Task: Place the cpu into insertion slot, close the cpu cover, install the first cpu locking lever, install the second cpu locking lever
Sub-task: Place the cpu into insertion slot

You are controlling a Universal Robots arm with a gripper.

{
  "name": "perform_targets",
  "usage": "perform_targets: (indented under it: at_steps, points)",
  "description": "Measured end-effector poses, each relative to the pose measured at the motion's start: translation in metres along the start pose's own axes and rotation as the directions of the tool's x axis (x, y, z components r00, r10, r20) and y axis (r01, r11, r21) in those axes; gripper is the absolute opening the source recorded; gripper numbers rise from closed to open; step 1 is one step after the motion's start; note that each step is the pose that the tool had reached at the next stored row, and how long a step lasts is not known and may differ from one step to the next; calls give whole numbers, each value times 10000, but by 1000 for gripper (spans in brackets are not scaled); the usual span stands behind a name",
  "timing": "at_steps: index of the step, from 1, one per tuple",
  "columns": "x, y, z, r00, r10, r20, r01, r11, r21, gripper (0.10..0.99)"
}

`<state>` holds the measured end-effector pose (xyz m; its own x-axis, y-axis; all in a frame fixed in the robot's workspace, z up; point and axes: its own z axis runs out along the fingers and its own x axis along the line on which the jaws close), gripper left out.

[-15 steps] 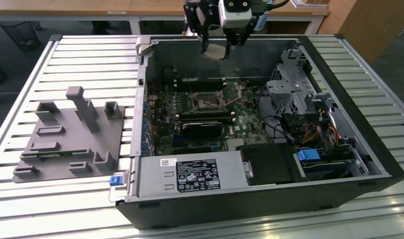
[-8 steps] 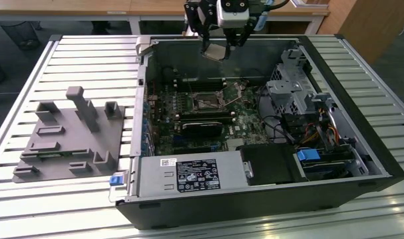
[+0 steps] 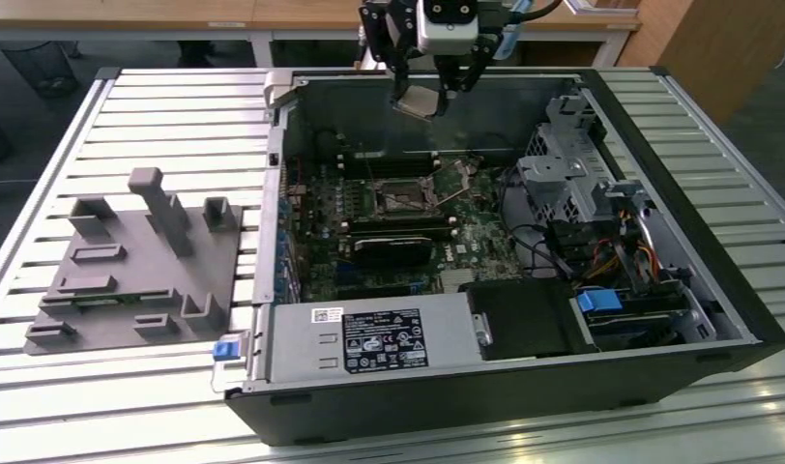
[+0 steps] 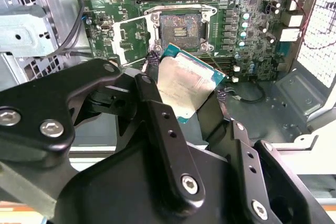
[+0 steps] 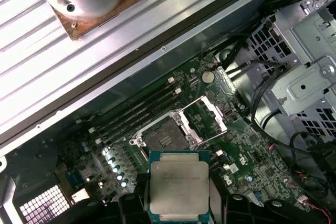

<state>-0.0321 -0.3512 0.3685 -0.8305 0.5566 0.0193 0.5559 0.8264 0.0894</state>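
I have the black two-finger gripper (image 3: 427, 92) clamped on the flat square cpu with a silvery-tan metal top (image 5: 178, 184), held in the air over the open black computer case (image 3: 702, 290). Below it, the square, dark-centred insertion slot (image 5: 164, 140) sits bare on the green motherboard (image 5: 262, 150). The thin silvery cpu cover (image 5: 206, 116) is swung open beside the slot.

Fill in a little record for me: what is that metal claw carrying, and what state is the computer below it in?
held: small flat square silvery-tan cpu, clamped in the black gripper
position: over the open black computer case
socket: square silver-rimmed insertion slot, empty
cover: thin silvery cpu cover frame, flipped open beside the slot
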Motion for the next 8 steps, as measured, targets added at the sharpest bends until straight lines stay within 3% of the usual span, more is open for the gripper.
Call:
perform_targets:
  at_steps: [8]
  points:
    - [0, 0, 4, 9984, 557, 50, -557, 9984, -12, 541]
